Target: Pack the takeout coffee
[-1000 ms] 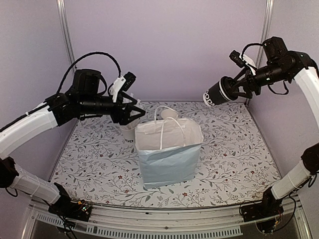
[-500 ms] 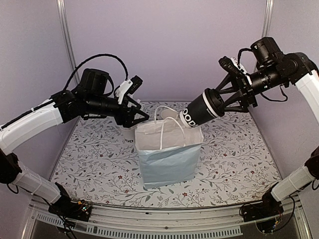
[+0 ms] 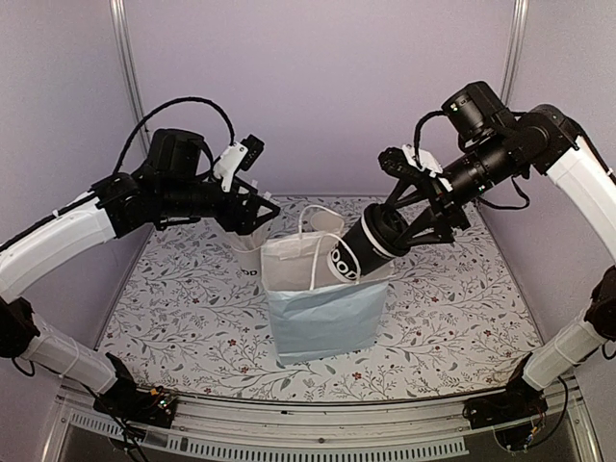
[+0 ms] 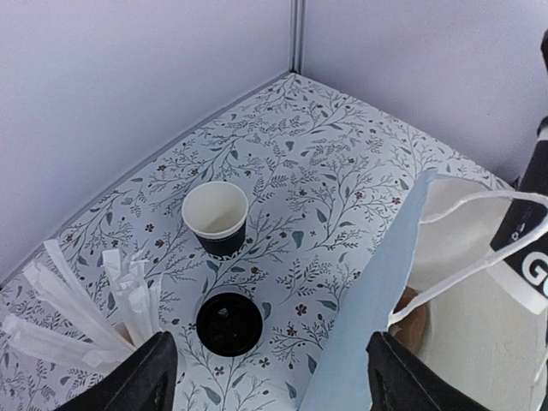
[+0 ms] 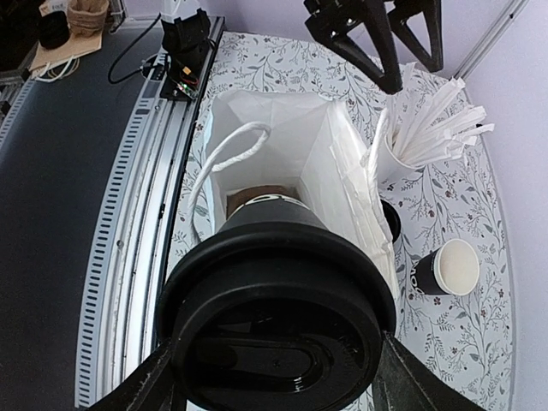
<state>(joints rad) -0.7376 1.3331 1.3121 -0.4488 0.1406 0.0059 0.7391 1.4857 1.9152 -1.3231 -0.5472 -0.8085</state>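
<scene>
R end effector pinches the lidded black paper cup (white lettering on the side). Fingers straddle the lid end; in the R wrist view the lid fills the gap between them. Cup is tilted, base leading, base at the mouth of the pale blue paper bag w/ white lining and white cord handles. Tilt looks deliberate: the base aims down into the opening. Gripping at the top leaves the cup body free to enter. Can't tell whether the base is already inside the rim or just over it.

Bag stands upright mid-counter (floral print), mouth open. R wrist view shows a brown item at the bag bottom; unclear what it is.

L end effector is spread wide, nothing between the fingers. It hovers behind the bag, above the white cup of white wrapped straws. Judgement: parked there out of the R arm's path, prob. close to the next pick.

Second coffee is the open black paper cup, cream inside, no lid. It stands upright on the counter behind the bag, apart from it. Flat black round lid lies on the counter near it, beside the straws cup.

Est. progress: first cup about to go in, second not packed. Risk: the tilted cup snags a handle or pushes the bag wall over.
</scene>
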